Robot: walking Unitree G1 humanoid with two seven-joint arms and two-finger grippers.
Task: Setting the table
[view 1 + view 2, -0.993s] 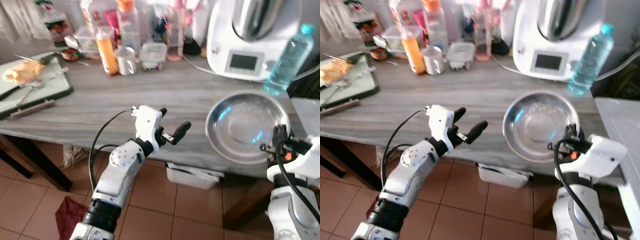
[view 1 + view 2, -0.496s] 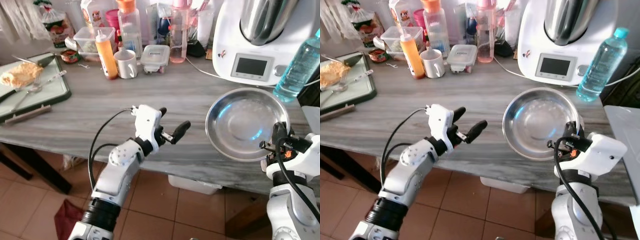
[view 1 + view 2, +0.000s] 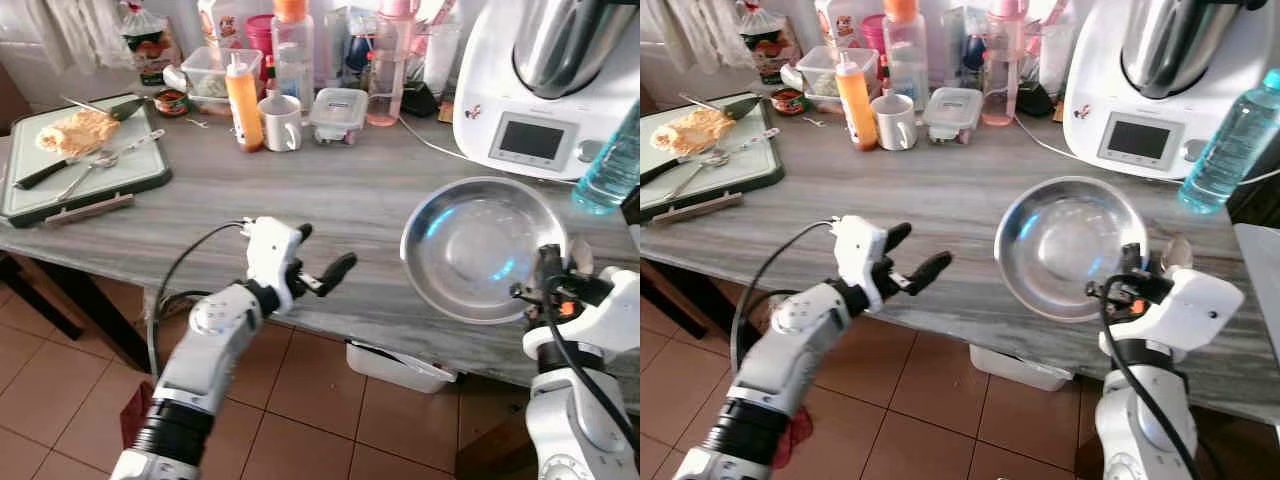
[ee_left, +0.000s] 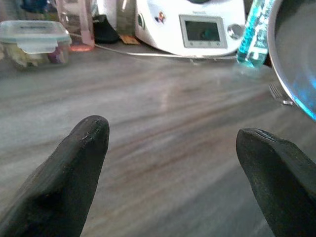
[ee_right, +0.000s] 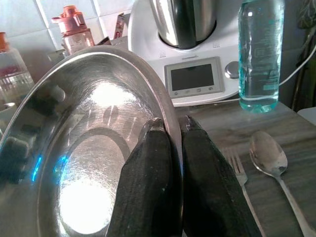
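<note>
at the near right edge of the table (image 3: 330, 190), the right gripper (image 5: 170, 129) is clamped on the rim of the steel plate (image 3: 480, 245), one black finger inside the rim and one outside. the plate hangs tilted just above the wood grain, with a fork (image 5: 242, 170) and a spoon (image 5: 269, 153) lying on the table just beside it, toward the water bottle (image 3: 1230, 140). the left gripper (image 3: 908, 255) hovers over the front edge with its fingers spread wide and nothing between them.

the grip is a thin pinch on one spot of the rim, so the plate could likely pivot or slip out if the arm swings or jolts. lowering it carelessly could land it on the fork and leave it rocking.

the plate is round, shallow and polished, with a raised rim, blue and white glints, and an empty, clean-looking well.
</note>
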